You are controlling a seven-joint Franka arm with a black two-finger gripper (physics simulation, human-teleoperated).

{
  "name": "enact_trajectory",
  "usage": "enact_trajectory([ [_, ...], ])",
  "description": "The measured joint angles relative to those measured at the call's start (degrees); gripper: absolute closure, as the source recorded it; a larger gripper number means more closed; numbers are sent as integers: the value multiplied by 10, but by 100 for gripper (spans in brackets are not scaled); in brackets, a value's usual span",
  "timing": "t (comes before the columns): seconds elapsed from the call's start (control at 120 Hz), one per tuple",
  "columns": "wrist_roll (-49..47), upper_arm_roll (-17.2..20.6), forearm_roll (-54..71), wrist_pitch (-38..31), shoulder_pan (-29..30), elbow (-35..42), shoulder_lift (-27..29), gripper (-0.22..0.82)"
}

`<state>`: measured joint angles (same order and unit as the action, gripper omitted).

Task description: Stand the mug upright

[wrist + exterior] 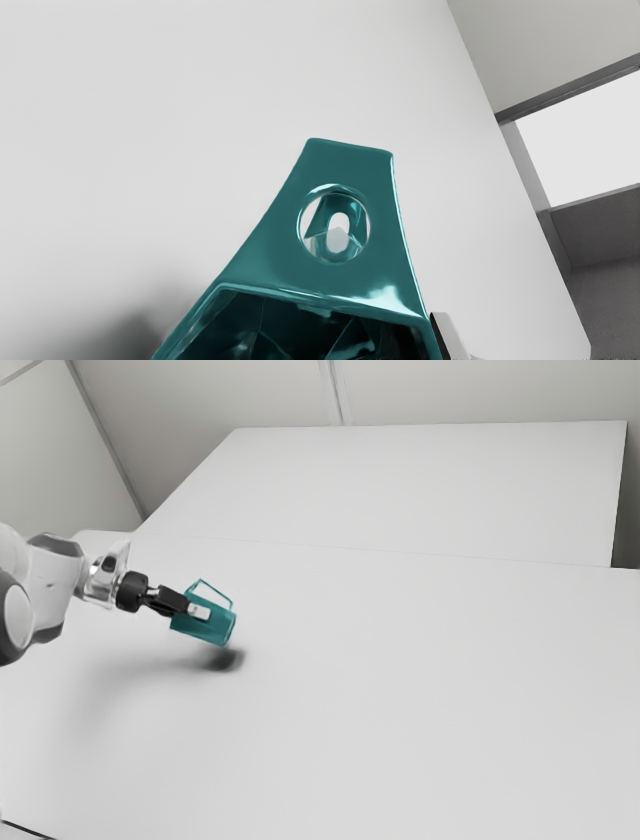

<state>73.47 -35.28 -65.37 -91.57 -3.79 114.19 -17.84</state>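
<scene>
Teal mug (217,628), tilted in midair

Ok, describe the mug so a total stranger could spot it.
Over the white table, at the exterior view's left, reaches a robot arm. Its black gripper holds a tilted mug. Teal colour and an angular loop handle set it apart from gripper and table.

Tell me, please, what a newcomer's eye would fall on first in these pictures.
Most likely the teal mug, held tilted in the gripper above the pale table, toward the exterior view's left. Next might come the dark shadow on the table beneath it and, in the wrist view, the round hole in the mug's teal surface.
</scene>
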Motion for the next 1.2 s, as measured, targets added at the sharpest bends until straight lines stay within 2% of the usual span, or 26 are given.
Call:
enact_trajectory([
  [0.3, -28, 13, 67, -44, -22, -25, 39, 78],
  [0.6, -90, 61, 233, -110, -25, -67, 52, 78],
  [0.975, -183, 117, 399, -129, -23, -137, 19, 79],
  [1.2, -236, 133, 468, -151, -52, -104, 53, 79],
])
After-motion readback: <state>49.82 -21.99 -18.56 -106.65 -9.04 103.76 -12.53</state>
